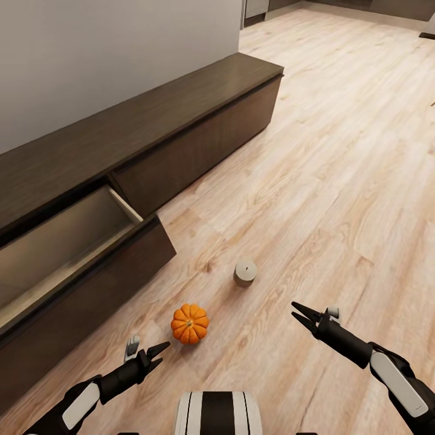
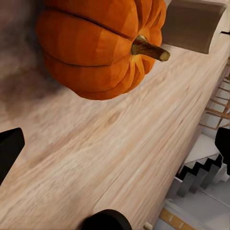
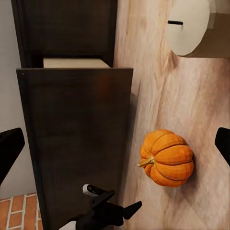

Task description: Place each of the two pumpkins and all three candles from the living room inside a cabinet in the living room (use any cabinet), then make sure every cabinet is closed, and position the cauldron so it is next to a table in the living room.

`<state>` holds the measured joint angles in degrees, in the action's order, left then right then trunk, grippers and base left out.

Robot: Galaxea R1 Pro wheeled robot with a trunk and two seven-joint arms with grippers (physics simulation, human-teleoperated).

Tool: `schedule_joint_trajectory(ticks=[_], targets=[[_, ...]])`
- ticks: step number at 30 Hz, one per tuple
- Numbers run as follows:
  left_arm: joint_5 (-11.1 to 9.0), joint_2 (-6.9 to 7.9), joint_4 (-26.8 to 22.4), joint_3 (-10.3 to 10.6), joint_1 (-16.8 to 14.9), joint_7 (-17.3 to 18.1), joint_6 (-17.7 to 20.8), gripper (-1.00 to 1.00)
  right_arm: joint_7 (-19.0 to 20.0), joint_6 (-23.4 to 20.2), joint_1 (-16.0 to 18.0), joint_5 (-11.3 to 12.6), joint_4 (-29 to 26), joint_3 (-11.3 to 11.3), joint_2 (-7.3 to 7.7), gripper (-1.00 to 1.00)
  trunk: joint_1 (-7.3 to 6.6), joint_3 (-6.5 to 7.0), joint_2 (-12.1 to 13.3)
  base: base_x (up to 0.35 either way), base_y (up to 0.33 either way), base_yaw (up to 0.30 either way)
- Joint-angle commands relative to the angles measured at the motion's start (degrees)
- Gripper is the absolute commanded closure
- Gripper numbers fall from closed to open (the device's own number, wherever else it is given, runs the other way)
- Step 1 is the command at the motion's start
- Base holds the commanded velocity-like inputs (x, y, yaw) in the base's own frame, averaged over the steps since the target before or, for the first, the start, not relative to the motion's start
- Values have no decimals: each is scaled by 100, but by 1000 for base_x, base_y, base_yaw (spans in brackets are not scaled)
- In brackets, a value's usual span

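Pumpkin (image 1: 190,324) sits on the floor (image 1: 314,181) just ahead of the wide-open left tool (image 1: 158,355), near the pulled-out cabinet (image 1: 90,241) drawer; it looks rigid, light and smooth-ribbed, so gripping across its round belly seems safer than by the short stem

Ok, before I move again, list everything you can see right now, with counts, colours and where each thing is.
pumpkin: one, orange, on the floor between the claws, nearer the left one.
candle: one, pale grey, on the floor beyond the pumpkin.
cabinet: one, dark brown, along the wall.
drawer: one, pulled open, nothing visible inside.
floor: light wood planks.
wall: pale grey, behind the cabinet.
left claw: black, open, low beside the pumpkin.
right claw: black, open, over bare floor.
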<state>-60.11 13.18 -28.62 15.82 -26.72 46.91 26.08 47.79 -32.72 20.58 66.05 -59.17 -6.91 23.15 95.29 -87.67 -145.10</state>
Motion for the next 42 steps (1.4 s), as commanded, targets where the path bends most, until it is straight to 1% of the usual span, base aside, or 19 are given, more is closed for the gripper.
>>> schedule_joint_trajectory(ticks=[1,15,20,26,27,28,29,32,33,36,42], targets=[[-59,6,0,27,-3,2,46,-100,-6,-41,2,58,2,-12,5,-100,0,-3,-1,43,0,0],[-53,9,-2,27,-2,-29,30,-100,-6,-41,4,58,2,-12,5,-100,0,-3,-1,80,-31,0],[-53,9,2,25,-2,-59,28,-100,-6,-41,3,58,2,-12,5,-100,0,-3,-1,159,-1,0],[-55,41,24,-5,-4,-106,22,-100,-4,-41,4,58,2,-12,5,-100,0,-3,-1,24,0,0],[-51,42,39,-47,-3,-124,18,-100,-5,-41,5,58,2,-12,5,-100,0,-3,-1,4,0,0],[-44,43,57,-153,-5,-224,11,-100,-1,-41,3,58,2,-12,5,-100,0,-3,-1,2,0,0],[-41,44,64,-207,-3,-313,9,-100,-3,-41,1,58,2,-12,5,-100,0,-3,-1,1,0,0],[-46,32,74,-291,-2,-624,2,-100,-6,-41,3,58,2,-12,5,-100,0,-3,-1,0,0,0],[-47,24,74,-300,-1,-667,-1,-100,-6,-41,3,58,2,-12,5,-100,0,-3,-1,0,0,0],[-49,12,76,-321,-1,-729,-12,-100,-1,-41,3,58,3,-12,5,-100,0,-3,-1,0,0,0],[-47,4,76,-333,-2,-744,-81,-100,14,-41,2,58,2,-12,10,-100,0,-3,-1,0,0,0]])
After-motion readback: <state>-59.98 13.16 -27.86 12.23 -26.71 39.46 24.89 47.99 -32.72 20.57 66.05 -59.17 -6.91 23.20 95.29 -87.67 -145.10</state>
